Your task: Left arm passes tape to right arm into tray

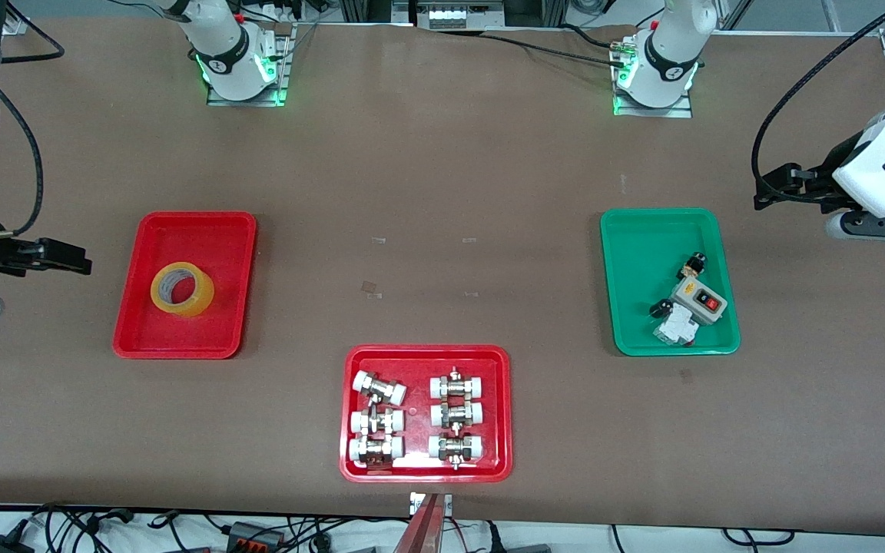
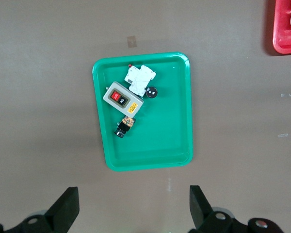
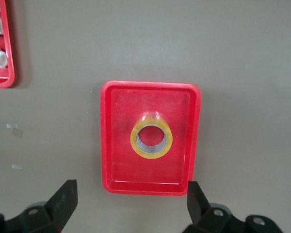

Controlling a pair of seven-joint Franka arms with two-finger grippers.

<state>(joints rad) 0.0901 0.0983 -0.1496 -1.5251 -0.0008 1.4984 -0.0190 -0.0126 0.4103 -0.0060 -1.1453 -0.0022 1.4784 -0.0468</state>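
Front view: tape point(image 1: 182, 289) lying flat inside plain red tray point(image 1: 185, 285) toward the right arm's end of the table. Right gripper point(image 1: 66, 257) beside that tray, jaws spread wide, empty. Left gripper point(image 1: 777, 184) near green tray point(image 1: 669, 281), likewise wide open, empty. Placement apparently finished; best kept clear, retreating upward without nudging the roll.

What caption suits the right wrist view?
Yellow tape roll lying flat in the plain red tray, open right pincer hovering beside it.

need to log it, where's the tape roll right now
The tape lies flat in the plain red tray toward the right arm's end of the table, no claw touching it.
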